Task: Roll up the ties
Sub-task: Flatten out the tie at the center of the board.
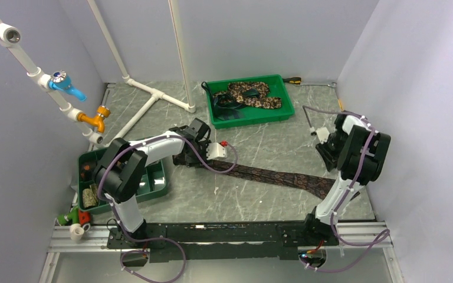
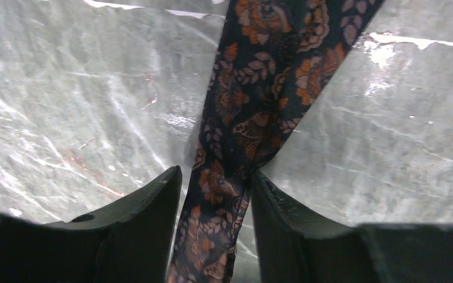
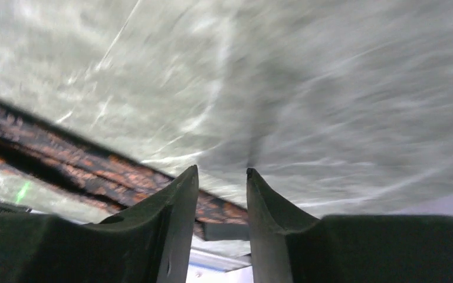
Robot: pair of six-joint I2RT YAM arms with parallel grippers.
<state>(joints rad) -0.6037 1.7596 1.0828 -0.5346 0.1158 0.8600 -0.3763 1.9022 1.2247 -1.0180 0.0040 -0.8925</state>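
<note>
A dark brown tie (image 1: 271, 175) with an orange leaf pattern lies flat across the table, narrow end at the left, wide end at the right. My left gripper (image 1: 184, 158) is low over the narrow end. In the left wrist view the tie (image 2: 259, 88) runs between the parted jaws of the left gripper (image 2: 215, 172); it touches the right fingertip and is creased there, with a thin gap on the left. My right gripper (image 1: 325, 150) is low over bare table just behind the wide end, slightly open and empty. The right wrist view shows the tie (image 3: 65, 165) below and left of the right gripper (image 3: 221, 172).
A green tray (image 1: 283, 112) at the back holds a tan-and-brown mottled tie (image 1: 253, 94) and a dark one (image 1: 224, 101). Another green tray (image 1: 156, 187) with small items sits at the left. White pipes (image 1: 153, 97) with taps stand at the back left.
</note>
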